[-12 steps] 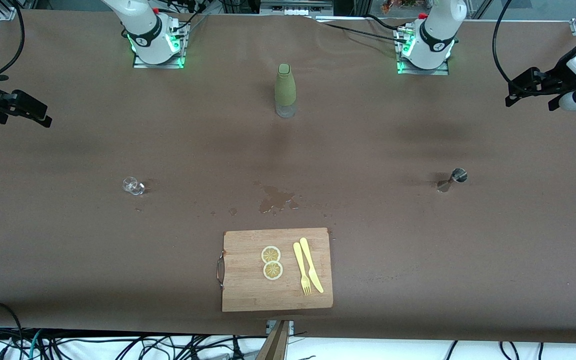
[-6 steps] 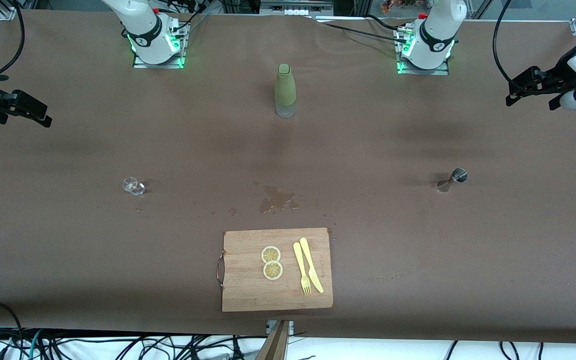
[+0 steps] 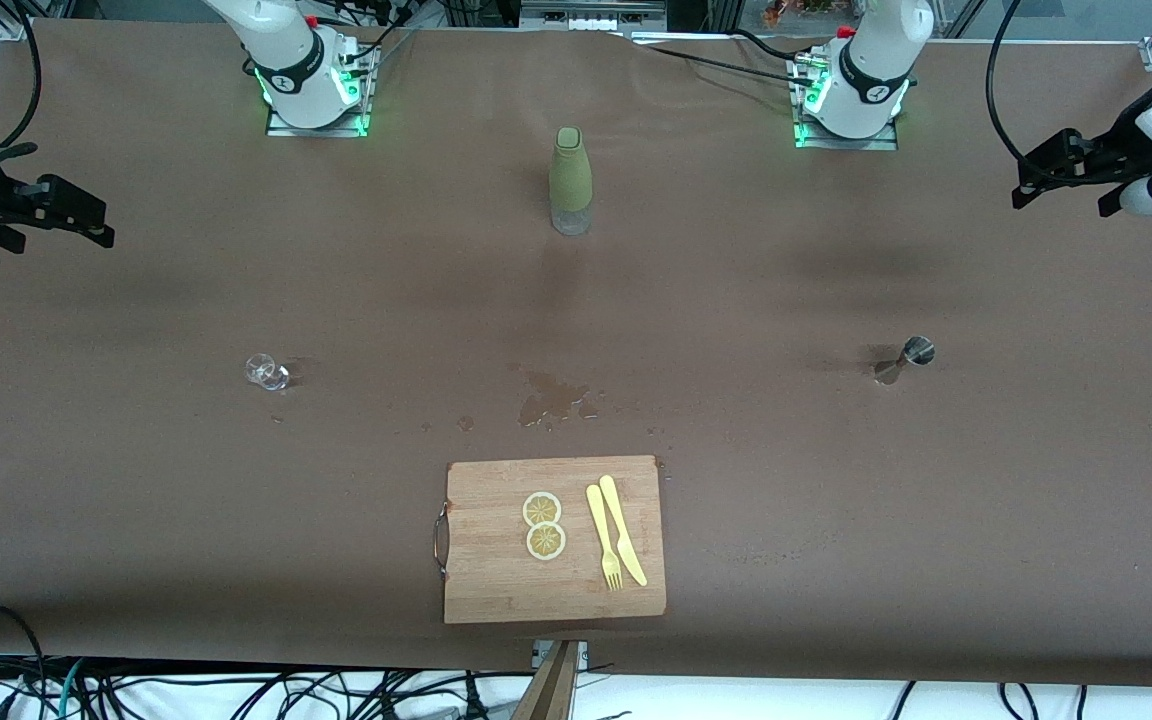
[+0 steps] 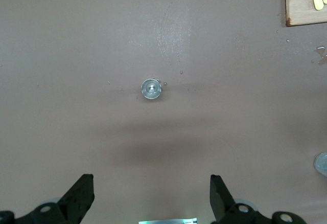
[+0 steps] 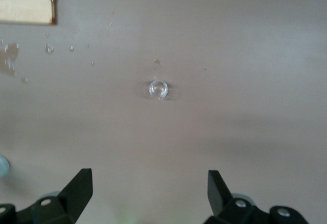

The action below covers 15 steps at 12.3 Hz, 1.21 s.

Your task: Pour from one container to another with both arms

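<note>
Brown desk (image 3: 836,500), wet patch (image 3: 548,398) near cutting board (image 3: 553,540). Left tool (image 4: 152,203) spread above metal jigger (image 4: 152,89); right tool (image 5: 148,196) spread above small glass (image 5: 158,89). Green bottle (image 3: 571,180) upright between bases.

Lemon slices (image 3: 543,525), fork (image 3: 603,537), knife (image 3: 623,529) on cutting board (image 3: 496,580).

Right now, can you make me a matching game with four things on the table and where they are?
Things:
1. green bottle
2. small clear glass
3. metal jigger
4. lemon slices

Places:
A. on the wooden cutting board
B. toward the left arm's end of the table
C. between the two arm bases
D. toward the right arm's end of the table

Pairs: 1-C, 2-D, 3-B, 4-A
</note>
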Each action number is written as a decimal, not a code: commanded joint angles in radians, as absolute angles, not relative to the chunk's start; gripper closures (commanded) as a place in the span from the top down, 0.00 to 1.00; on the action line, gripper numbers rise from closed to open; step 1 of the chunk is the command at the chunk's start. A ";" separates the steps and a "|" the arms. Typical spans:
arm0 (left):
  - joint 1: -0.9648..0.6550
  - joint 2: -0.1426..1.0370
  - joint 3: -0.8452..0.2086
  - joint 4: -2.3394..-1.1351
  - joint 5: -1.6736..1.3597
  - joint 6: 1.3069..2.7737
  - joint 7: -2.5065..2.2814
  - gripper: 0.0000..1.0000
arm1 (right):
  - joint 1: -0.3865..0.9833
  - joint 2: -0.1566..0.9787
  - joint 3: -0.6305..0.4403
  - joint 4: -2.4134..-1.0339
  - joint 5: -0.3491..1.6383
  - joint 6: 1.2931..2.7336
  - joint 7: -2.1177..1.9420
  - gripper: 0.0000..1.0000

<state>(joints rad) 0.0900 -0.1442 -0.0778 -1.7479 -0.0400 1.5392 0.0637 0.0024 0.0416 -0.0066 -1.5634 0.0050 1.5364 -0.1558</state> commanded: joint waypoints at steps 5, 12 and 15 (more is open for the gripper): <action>0.097 -0.158 -0.077 -1.746 -0.029 1.529 0.083 1.00 | -0.029 0.106 -0.037 -1.563 0.105 1.493 -0.729 1.00; 0.161 -0.104 -0.071 -1.749 -0.072 1.595 0.265 1.00 | -0.227 0.273 -0.040 -1.566 0.432 1.482 -1.311 1.00; 0.228 -0.061 -0.071 -1.755 -0.130 1.649 0.441 1.00 | -0.294 0.357 -0.040 -1.568 0.541 1.445 -1.529 1.00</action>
<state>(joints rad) 0.1910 -0.0817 -0.0662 -1.7526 -0.0888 1.6199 0.3357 -0.2532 0.3118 -0.0489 -1.5797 0.4751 1.4810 -1.4089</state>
